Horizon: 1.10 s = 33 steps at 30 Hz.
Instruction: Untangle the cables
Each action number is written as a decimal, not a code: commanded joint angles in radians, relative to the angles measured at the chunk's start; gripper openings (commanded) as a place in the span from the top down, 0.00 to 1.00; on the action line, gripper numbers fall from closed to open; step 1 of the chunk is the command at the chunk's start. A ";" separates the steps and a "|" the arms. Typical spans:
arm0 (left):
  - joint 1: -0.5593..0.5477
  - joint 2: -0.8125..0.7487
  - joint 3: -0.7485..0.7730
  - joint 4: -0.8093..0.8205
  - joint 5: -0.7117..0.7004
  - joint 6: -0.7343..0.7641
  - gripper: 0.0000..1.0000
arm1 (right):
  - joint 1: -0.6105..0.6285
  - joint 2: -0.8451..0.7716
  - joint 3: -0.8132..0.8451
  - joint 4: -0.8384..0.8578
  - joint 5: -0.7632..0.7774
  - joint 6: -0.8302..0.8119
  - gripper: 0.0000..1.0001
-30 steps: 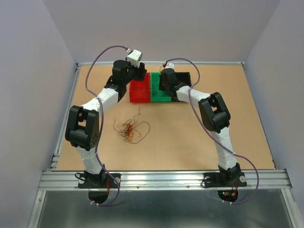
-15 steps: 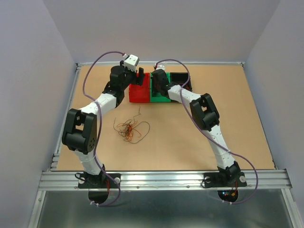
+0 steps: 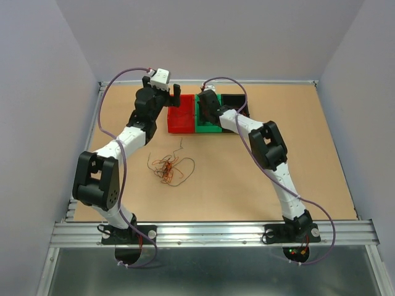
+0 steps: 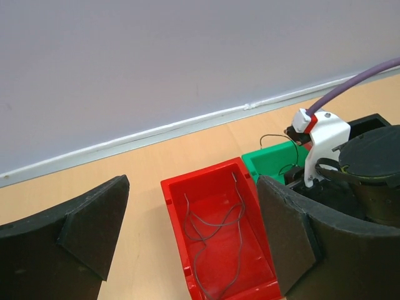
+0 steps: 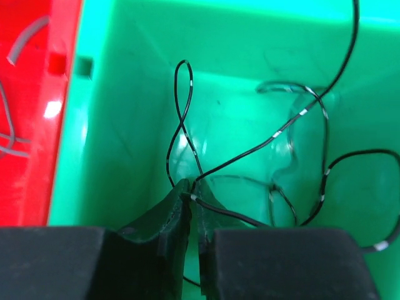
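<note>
A clump of thin orange-red and dark cables [image 3: 168, 168] lies in curly loops on the table in front of the bins. One grey cable [image 4: 212, 225] lies loose in the red bin [image 4: 178, 212]. My left gripper [image 4: 187, 240] hangs open over that bin, nothing between its fingers; from above the left gripper [image 3: 168, 92] is at the bin's back left corner. My right gripper [image 5: 192, 187] reaches down into the green bin [image 5: 125, 125]. Its jaws stand a thin slit apart with a black white-banded cable [image 5: 300, 119] caught between the tips.
The red bin [image 3: 181, 118], green bin [image 3: 210, 126] and a black bin [image 3: 236, 100] stand in a row at the back of the table. The back wall rises just behind them. The right wrist's camera bracket [image 4: 322, 134] sits off to the right of my left gripper's right finger.
My left gripper has opened wide and drifted left. The right gripper shifted left over the green bin, and its jaws have parted slightly.
</note>
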 commanded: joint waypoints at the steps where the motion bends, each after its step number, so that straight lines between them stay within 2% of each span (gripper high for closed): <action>1: 0.003 -0.073 -0.019 0.089 -0.026 0.011 0.04 | 0.011 -0.077 -0.069 -0.080 0.027 -0.015 0.83; 12: 0.003 -0.091 -0.034 0.097 0.002 0.012 0.04 | 0.027 -0.241 -0.252 0.050 0.076 -0.015 0.71; 25: 0.003 -0.100 -0.044 0.103 0.016 0.025 0.04 | 0.035 -0.356 -0.332 0.127 0.097 -0.035 0.41; 33: 0.003 -0.109 -0.045 0.103 0.009 0.038 0.04 | 0.035 -0.399 -0.356 0.134 0.093 -0.039 0.37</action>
